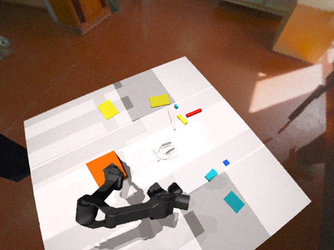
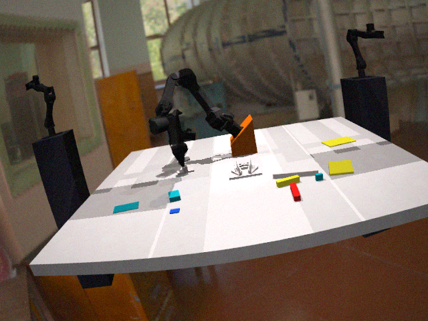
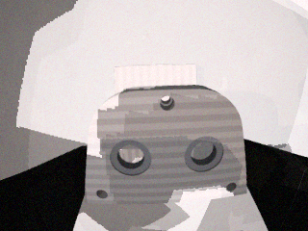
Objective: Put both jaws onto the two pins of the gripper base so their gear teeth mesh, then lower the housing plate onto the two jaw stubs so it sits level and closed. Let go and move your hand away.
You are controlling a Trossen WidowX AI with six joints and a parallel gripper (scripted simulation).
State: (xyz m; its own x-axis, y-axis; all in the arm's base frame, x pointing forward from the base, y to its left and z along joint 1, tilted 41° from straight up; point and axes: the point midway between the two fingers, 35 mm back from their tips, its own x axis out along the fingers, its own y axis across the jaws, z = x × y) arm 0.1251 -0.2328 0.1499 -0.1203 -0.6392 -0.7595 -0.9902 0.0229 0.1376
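Observation:
The pale housing plate (image 3: 166,125), with two large ringed holes and three small ones, lies between the black fingers in the wrist view. My gripper (image 3: 165,152) (image 2: 183,167) is shut on it, one finger against each side edge. It is low over the table, left of the gripper base in the exterior view. I cannot tell whether the plate is lifted. The white gripper base (image 2: 245,176) lies on the table with the two jaws (image 2: 237,169) (image 2: 254,168) on top. Their teeth and pins are too small to judge. In the top view the arm hides the fingertips.
A pale ribbed block (image 3: 156,74) shows behind the plate. An orange wedge (image 1: 101,164) (image 2: 246,143) stands behind the base. Cyan (image 2: 174,195) and blue (image 2: 174,210) blocks lie on the near side; a grey bar (image 2: 295,174), yellow bar (image 2: 287,180) and red bar (image 2: 295,192) lie right of the base.

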